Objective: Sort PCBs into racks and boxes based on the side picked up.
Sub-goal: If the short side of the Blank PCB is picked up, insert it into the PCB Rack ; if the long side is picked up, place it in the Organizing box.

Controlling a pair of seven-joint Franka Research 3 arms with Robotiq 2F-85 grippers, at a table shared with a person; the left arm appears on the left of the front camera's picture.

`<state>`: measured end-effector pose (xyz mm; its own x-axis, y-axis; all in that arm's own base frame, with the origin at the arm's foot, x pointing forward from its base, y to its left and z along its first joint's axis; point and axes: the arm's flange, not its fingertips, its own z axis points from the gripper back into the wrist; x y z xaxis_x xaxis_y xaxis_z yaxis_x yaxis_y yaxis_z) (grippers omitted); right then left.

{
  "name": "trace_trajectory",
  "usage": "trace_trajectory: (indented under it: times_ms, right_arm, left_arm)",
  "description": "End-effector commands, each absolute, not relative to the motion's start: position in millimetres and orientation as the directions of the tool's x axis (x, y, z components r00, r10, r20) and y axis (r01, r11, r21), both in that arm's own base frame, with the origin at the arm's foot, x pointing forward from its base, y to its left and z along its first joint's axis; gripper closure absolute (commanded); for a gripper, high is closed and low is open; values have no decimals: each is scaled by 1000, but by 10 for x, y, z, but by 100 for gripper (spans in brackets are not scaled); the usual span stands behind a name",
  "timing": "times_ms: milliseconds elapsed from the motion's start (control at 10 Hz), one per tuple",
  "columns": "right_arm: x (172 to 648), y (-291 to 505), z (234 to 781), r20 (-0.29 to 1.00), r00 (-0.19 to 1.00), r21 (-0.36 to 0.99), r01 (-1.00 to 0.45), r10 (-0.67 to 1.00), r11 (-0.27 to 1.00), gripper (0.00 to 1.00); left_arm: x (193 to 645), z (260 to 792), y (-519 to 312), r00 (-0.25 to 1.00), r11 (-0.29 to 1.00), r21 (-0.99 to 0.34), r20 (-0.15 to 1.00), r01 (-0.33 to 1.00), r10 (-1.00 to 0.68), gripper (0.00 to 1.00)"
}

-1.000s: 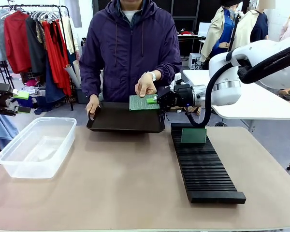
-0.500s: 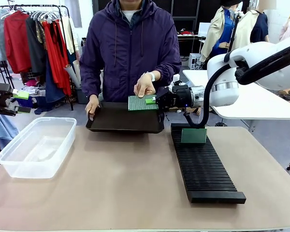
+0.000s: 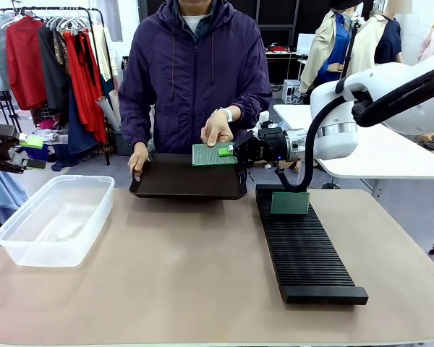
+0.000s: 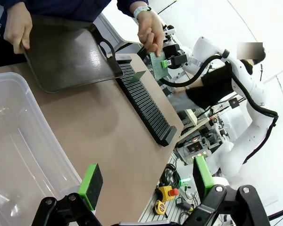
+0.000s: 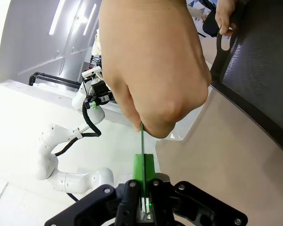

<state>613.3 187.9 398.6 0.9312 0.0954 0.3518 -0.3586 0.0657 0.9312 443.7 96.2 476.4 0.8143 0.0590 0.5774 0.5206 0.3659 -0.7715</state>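
Note:
A green PCB [image 3: 213, 154] hangs upright above the dark tray's far right corner. The person's hand [image 3: 218, 129] pinches its far edge, and my right gripper [image 3: 228, 151] is shut on its right end. In the right wrist view the PCB [image 5: 142, 141] runs edge-on between my shut fingers, under the person's hand [image 5: 151, 66]. Another PCB [image 3: 289, 203] stands upright in the far end of the long black rack [image 3: 307, 249]. The clear box [image 3: 54, 217] sits at the table's left. My left gripper [image 3: 32, 153] hovers off the table's left edge, open [image 4: 146, 183] above the box [image 4: 19, 155].
The person stands at the far side and holds a shallow dark tray [image 3: 181, 181] by its left handle with the other hand [image 3: 138, 156]. A white table [image 3: 390, 155] stands behind on the right. Bare tabletop lies between box and rack.
My right gripper and the PCB have barely moved. The tray has barely moved. The left arm is still.

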Motion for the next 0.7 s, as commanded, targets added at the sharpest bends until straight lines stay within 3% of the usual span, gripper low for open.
trace_trajectory:
  times_ms: [0,600]
  right_arm:
    - [6120,1878,4007,356,930,929,-363,90,72,100]
    - [6120,1878,4007,356,930,929,-363,90,72,100]
  left_arm:
    - [4434,4783,964,812,365,-770,581,524,61,0]
    - [4434,4783,964,812,365,-770,581,524,61,0]
